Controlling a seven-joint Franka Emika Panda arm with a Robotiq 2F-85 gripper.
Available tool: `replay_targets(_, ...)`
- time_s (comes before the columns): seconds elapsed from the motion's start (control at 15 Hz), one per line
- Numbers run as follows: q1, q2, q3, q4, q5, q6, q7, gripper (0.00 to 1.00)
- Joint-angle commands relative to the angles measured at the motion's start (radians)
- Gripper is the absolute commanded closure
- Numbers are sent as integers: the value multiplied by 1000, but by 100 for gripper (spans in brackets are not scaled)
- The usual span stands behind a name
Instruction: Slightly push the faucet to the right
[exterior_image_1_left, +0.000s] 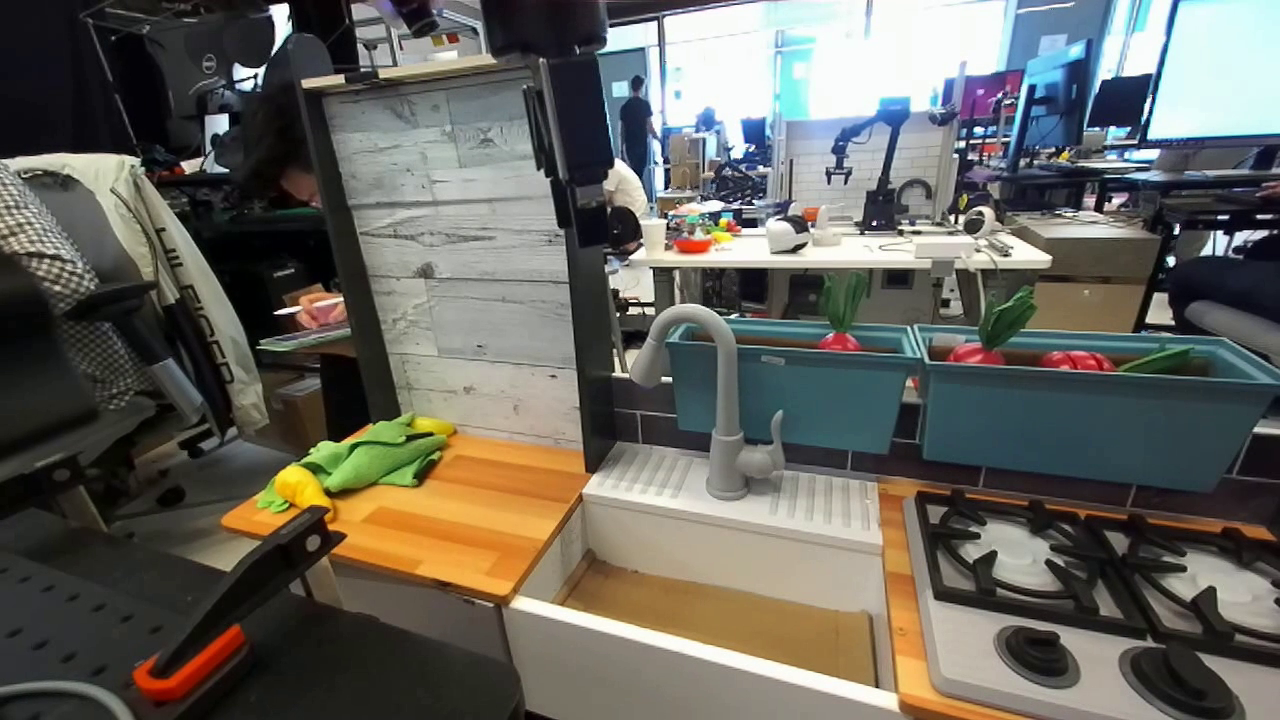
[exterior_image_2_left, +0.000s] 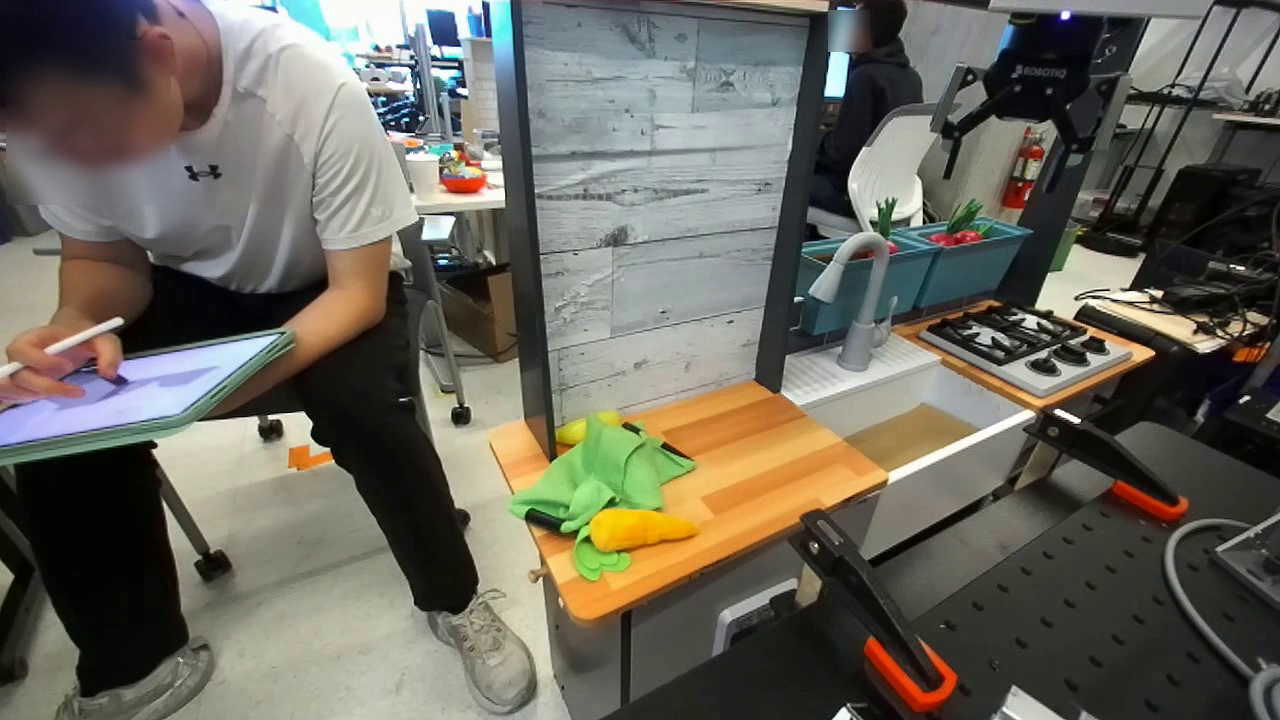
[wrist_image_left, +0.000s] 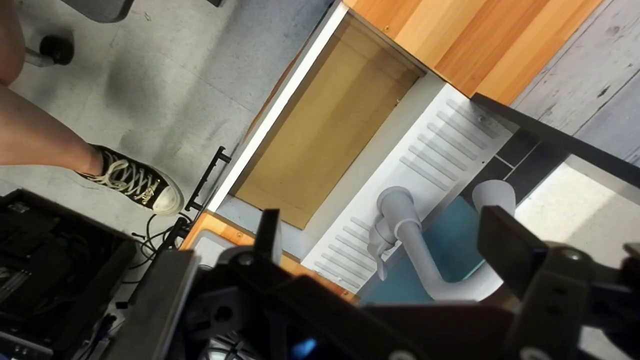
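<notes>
Hanging high, your gripper (exterior_image_2_left: 1000, 165) is spread wide with nothing in it, well apart from the faucet (exterior_image_1_left: 728, 400), which stands on the ribbed ledge (exterior_image_1_left: 790, 505) behind the sink (exterior_image_1_left: 690, 680), spout (exterior_image_1_left: 649, 362) toward the panel (exterior_image_1_left: 460, 250). Looks like approach: bring the fingers (wrist_image_left: 507, 245) together as a blunt pusher, drop in on the spout's panel side, then nudge toward the stove (exterior_image_1_left: 1098, 650), which seems to be "right" here. Go light and stop early; a hard shove could overshoot or rock it.
</notes>
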Motion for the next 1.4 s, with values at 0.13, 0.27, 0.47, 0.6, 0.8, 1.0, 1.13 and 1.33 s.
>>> replay_targets(0.13, 30, 9, -32, 1, 24, 19, 19, 0)
replay_targets(0.27, 35, 67, -37, 33, 39, 23, 48, 0)
replay_targets(0.47, 40, 161, -31, 90, 80, 12, 77, 0)
replay_targets(0.6, 55, 224, -36, 130, 97, 32, 118, 0)
replay_targets(0.8, 72, 317, -43, 211, 112, 24, 168, 0)
replay_targets(1.0, 91, 387, -55, 285, 109, 29, 223, 0)
replay_targets(1.13, 104, 420, -67, 330, 103, 31, 259, 0)
replay_targets(1.33, 109, 454, -73, 389, 107, 31, 294, 0)
